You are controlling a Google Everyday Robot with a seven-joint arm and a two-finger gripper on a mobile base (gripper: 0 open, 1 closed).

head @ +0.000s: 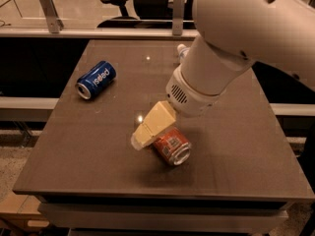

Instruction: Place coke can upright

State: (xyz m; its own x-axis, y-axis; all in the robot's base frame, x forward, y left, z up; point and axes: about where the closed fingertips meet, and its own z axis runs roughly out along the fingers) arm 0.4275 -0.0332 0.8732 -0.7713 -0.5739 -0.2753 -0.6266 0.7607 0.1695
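OK, gripper [141,137] sits low over the worktop [236,146], approx. mid-surface. Its beige fingers [156,121] slant down & left from the big white arm [221,68]. Coke can [172,145] lies on its side, not upright, right at the fingertips. Its red body & silver near end stick out just right of & below the fingers; its far end is hidden behind them. Fingers overlap the can, but they show as one beige block only, so can't tell if they're apart or clamped on it. Can's axis runs diag., far-left to near-right, w/ the silver end toward the camera; can't tell if it's opened or what's inside. Blue Pepsi can [96,79] also lies on its side, well apart, up & left of the fingers, silver end pointing near-left; contents not visible either. Beyond the fingers, up & to the right, the white cap of a clear bottle [182,51] peeks out beside the arm. The rest of it is hidden, so contents can't be told.
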